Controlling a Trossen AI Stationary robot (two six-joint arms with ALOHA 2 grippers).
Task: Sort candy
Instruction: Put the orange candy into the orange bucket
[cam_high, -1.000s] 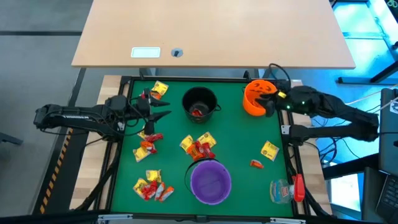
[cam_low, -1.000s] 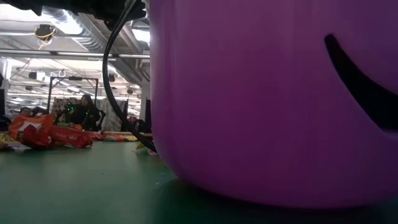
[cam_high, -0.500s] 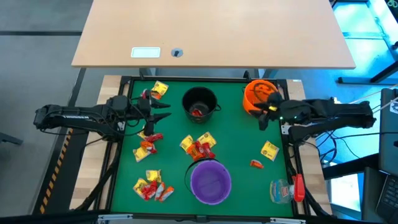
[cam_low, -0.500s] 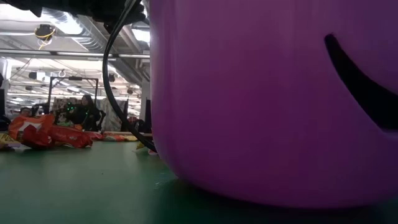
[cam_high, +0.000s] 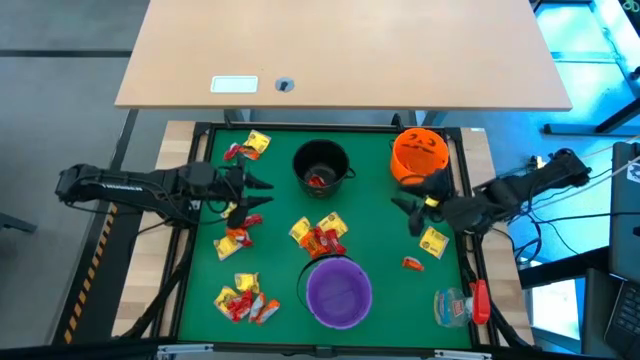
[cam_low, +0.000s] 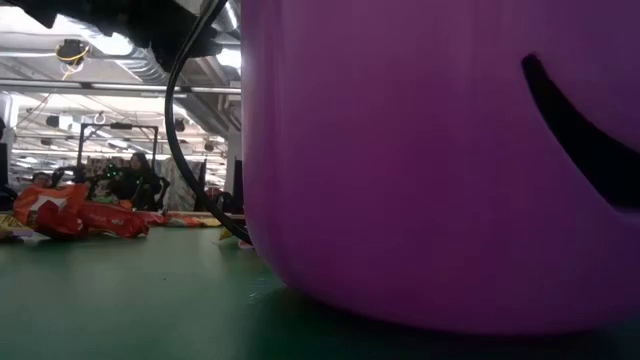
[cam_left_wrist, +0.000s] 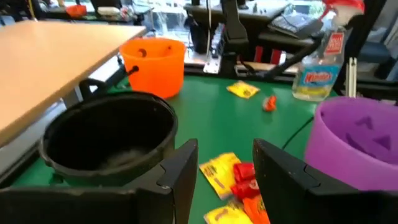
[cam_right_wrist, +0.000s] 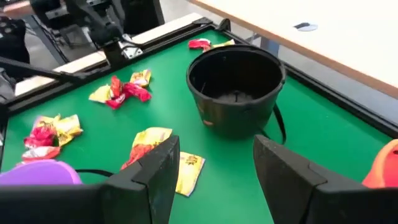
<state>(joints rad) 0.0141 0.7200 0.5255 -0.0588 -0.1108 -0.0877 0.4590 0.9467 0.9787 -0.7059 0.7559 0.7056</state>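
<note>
High view first: I have the green table (cam_high: 380, 270) laid out below me, with the candy (cam_high: 318, 238) scattered over it in several small heaps, one cluster in the middle just beside the purple bowl (cam_high: 338, 292), another pile near the table's front left corner, a few pieces by the left edge, three at the back left corner, and a yellow piece with a small red one on the right side. My left gripper (cam_high: 262, 193) hangs over the left part of the table, between the black bucket (cam_high: 321, 166) and the pieces by the left edge, its fingers spread with nothing between them. My right gripper (cam_high: 412, 208) sits over the right side, just in front of the orange bowl (cam_high: 419, 155) and near the yellow piece, and its fingers are likewise spread and empty. From the left wrist I see the two dark fingers apart, with yellow and red wrappers lying on the green between them, the black bucket close by and the orange bowl farther off. From the right wrist the fingers also stand apart, looking toward the black bucket and the scattered sweets beyond it. A clear spray bottle (cam_high: 458, 305) with a red part lies at the front right corner. Low down, the purple bowl fills most of my picture.
</note>
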